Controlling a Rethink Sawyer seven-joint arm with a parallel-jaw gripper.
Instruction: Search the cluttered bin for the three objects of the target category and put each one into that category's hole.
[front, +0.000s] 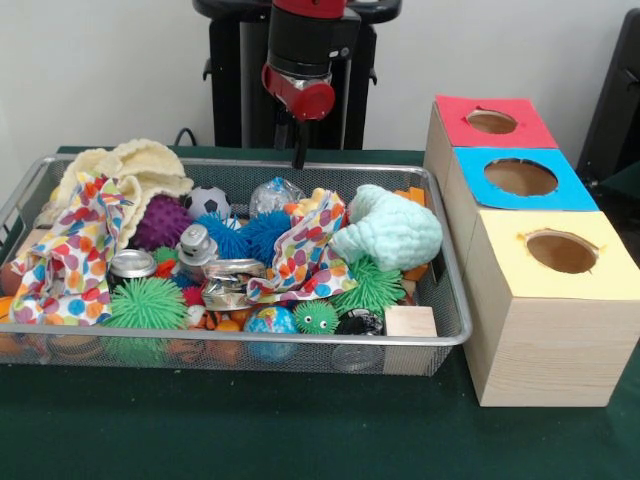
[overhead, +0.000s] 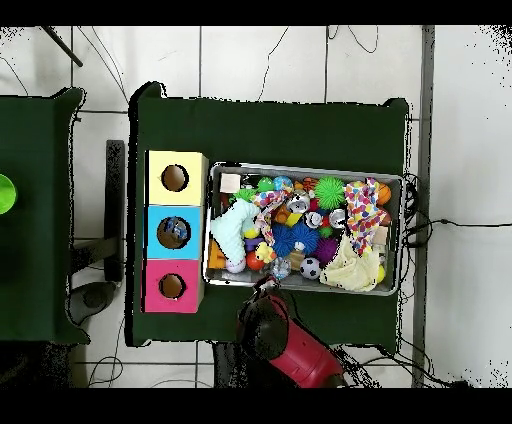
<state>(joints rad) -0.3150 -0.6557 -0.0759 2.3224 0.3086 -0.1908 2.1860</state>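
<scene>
Though covered across its middle, shows bare along the near edge: dark green cloth-topped table. Resting on it, a wide silver wire-mesh bin, heaped full. Just beside the bin, a long pale wooden box with three round holes on top: red-framed hole farthest back, blue-framed hole in the middle, yellow-framed hole nearest.

Coming down from above, the red and black arm, with its slim dark gripper poised over the bin's far rim, clear of the clutter; cannot tell whether spread or pressed together.

Inside the bin: polka-dot cloth, cream knitted cloth, mint fluffy cloth, green spiky rubber ball, purple spiky ball, silver drinks can, small wooden cube, tiny black-and-white football
</scene>
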